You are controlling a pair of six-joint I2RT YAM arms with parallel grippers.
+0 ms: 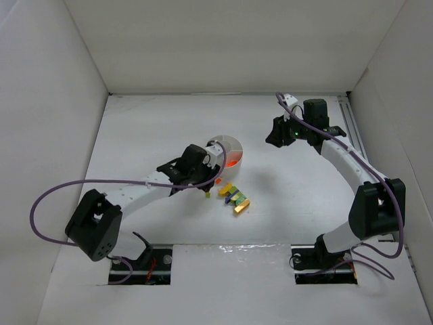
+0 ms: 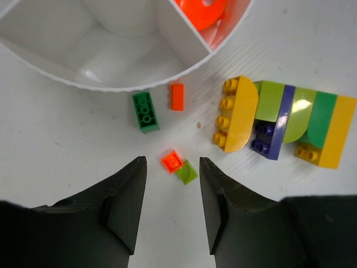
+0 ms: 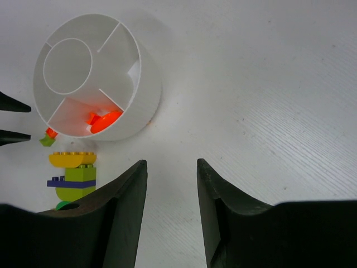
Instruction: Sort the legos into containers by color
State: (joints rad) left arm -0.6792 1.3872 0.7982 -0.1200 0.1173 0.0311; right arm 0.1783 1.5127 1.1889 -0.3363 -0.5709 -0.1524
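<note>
The round white divided dish [image 2: 106,86] fills the top of the left wrist view, and one wedge holds orange-red pieces [image 2: 203,11]. On the table just outside its wall lie a green brick [image 2: 145,111] and a small orange brick [image 2: 177,96]. My left gripper [image 2: 173,160] is open and empty, its tips either side of a tiny orange square [image 2: 172,161] joined to a lime tile [image 2: 188,172]. A multicolour clump [image 2: 290,120] of yellow, lime, purple and green lies to the right. My right gripper [image 3: 172,163] hovers open and empty over bare table, well away from the dish [image 3: 142,95].
From above, the dish [image 1: 226,140] sits mid-table with the left wrist partly over it, and the clump [image 1: 233,198] lies in front. The right gripper [image 1: 276,133] is at the back right. White walls enclose the table on three sides.
</note>
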